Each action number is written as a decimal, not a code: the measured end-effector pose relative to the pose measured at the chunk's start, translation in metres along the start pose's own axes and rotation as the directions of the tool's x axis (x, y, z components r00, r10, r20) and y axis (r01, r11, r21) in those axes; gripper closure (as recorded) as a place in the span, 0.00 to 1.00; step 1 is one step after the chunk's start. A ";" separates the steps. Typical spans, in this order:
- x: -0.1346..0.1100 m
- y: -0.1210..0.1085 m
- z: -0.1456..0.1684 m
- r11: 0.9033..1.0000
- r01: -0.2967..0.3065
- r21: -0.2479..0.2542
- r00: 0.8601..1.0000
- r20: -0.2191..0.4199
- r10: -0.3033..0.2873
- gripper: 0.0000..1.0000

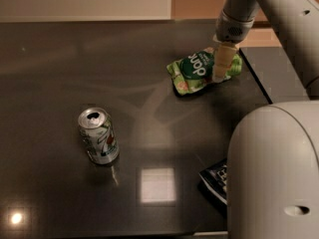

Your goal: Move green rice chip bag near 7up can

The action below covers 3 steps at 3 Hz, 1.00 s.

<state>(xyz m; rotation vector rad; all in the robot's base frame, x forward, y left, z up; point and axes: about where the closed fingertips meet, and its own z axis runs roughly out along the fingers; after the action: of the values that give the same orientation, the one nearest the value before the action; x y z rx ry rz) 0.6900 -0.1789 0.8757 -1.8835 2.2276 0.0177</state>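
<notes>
Upper right of frame: gripper [219, 75] down on green rice chip bag [192, 69], likely for pickup; whether clamped, cannot tell. 7up can [98, 136] stands lower left on table [60, 59], well apart.

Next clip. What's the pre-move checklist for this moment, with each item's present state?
1. Gripper on the green rice chip bag: ok, at its right end.
2. Grip secure: cannot tell.
3. 7up can upright: ok.
4. Nothing lying between bag and can: ok.
5. Bag near can: not ok, well apart.
6. Dark-blue chip bag off the route: ok, near right.
</notes>
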 end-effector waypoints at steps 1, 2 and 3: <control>0.001 -0.005 0.008 1.000 -0.005 -0.008 1.000 -0.019 0.005 0.18; 0.006 -0.004 0.013 1.000 -0.003 -0.023 0.999 -0.033 0.002 0.41; 0.011 0.001 0.011 0.999 0.003 -0.033 0.999 -0.035 -0.004 0.65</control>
<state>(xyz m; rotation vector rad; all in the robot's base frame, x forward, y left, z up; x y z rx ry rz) 0.6891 -0.1873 0.8627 -1.9193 2.2600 0.0215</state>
